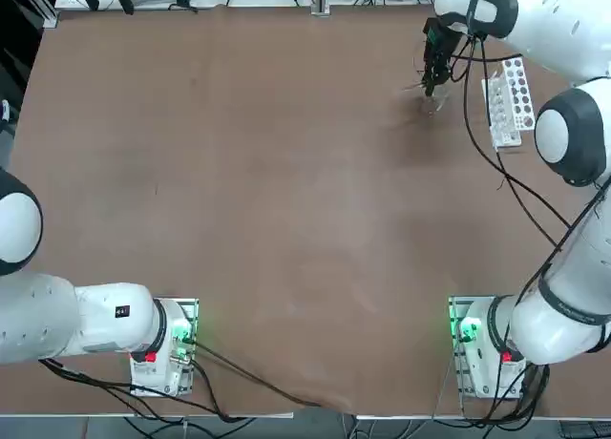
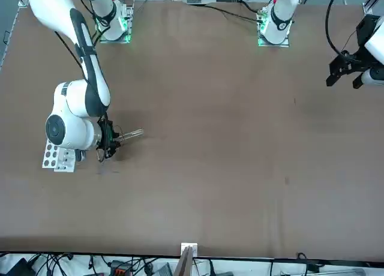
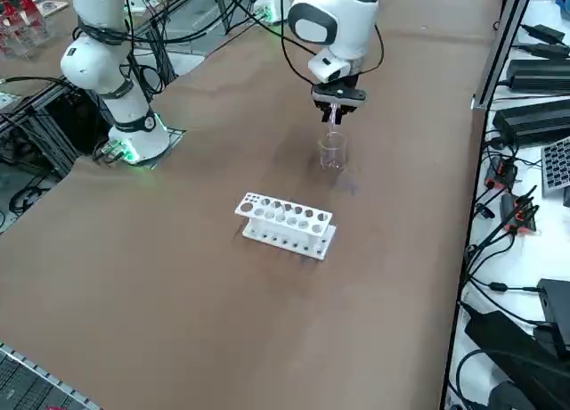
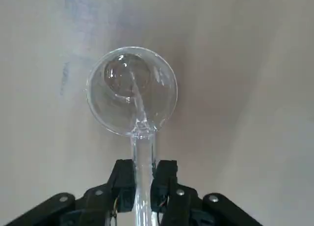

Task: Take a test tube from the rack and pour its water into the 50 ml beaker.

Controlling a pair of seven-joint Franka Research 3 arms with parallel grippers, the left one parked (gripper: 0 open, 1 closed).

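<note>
The right end effector [image 4: 142,186] hovers over the far right part of the brown counter [image 1: 286,191], its two fingers pinching the test tube [image 4: 142,157] between them. In the wrist view the tube runs out from between the finger pads [image 4: 123,179] and its open mouth rests over the rim of the 50 ml beaker [image 4: 131,91], tilted downward into it. A thin clear streak seems to run from the tube's mouth into the beaker, probably the water [image 4: 137,100], though it is hard to tell against the glass. In the right side view the beaker [image 3: 331,151] stands upright on the counter directly beneath the end effector [image 3: 337,107]. The white rack [image 3: 285,223] lies near the beaker, apart from it, towards the counter's right edge.
</note>
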